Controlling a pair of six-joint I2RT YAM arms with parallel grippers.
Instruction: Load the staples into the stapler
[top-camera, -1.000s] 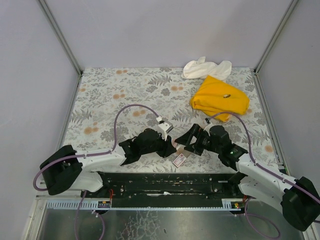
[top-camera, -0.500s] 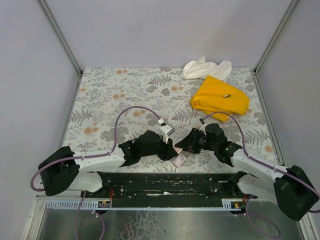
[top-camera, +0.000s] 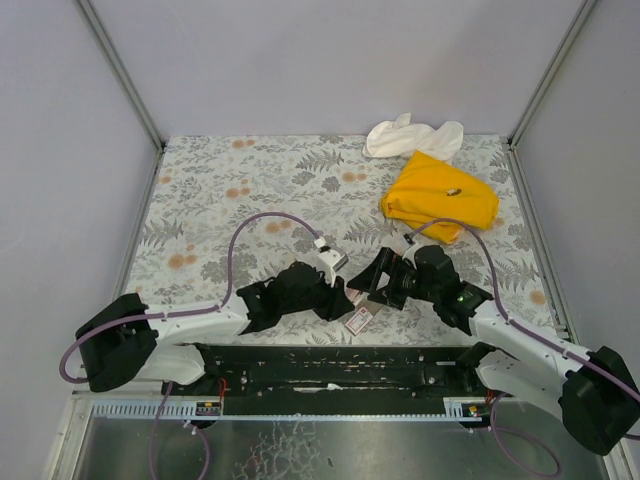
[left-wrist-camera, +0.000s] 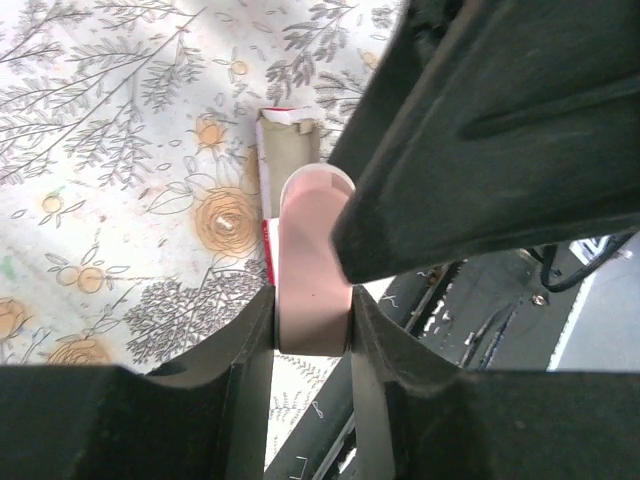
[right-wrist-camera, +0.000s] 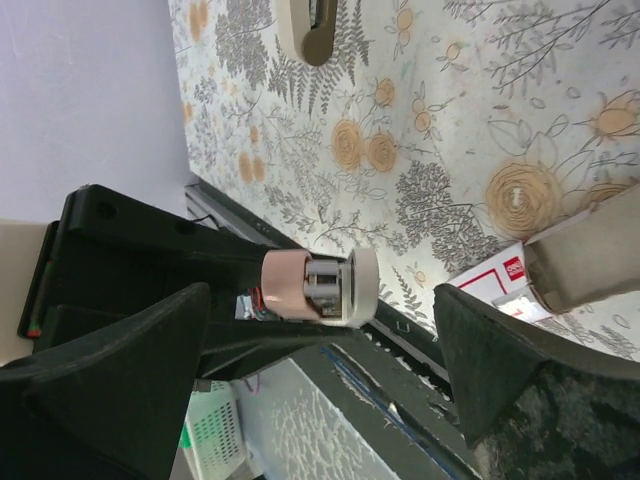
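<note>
Staples box (top-camera: 358, 319) lies flat on the bench (top-camera: 220, 180) at the near edge, between the two arms. Its tan inner piece pokes out one end. No loose staple strip visible anywhere.

Just above the box: small pink stapler (left-wrist-camera: 312, 290), clamped narrow between the left fingers (left-wrist-camera: 245, 370) and held off the bench. The right wrist view shows its pink body, grey metal middle and white end. Can't tell if its magazine is open.

Right fingers (right-wrist-camera: 110, 380) spread wide, holding nothing, facing the stapler from close by.

Farther off: yellow cloth (top-camera: 438, 195) and white cloth (top-camera: 410, 135) at the far right, well apart from the work.

Progress, as judged: early. Stapler is picked up and presented. Left to do: get staples out of the box, open the stapler, insert, close.
</note>
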